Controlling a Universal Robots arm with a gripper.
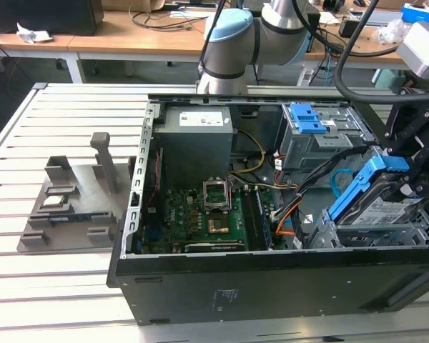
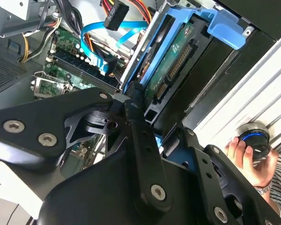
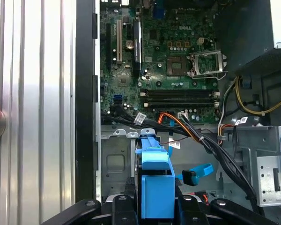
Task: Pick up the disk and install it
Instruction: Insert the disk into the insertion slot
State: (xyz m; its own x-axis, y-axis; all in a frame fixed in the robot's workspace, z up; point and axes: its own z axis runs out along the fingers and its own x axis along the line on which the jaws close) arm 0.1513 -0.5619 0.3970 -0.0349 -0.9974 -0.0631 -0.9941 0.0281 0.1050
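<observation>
Slatted table [image 1: 64, 114]; tilted disk [image 1: 390, 209] clamped in end effector [image 3: 155, 204].

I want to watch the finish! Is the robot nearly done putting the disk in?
Picking up looks done: the tool grips the disk by its blue rail. It hangs tilted, lower end at the drive cage. Left: it is not yet seated flat inside.

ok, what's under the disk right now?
The silver hard drive in its blue plastic carrier is tilted over the grey metal drive cage. The cage's rim shows; the bay floor directly beneath is covered.
</observation>
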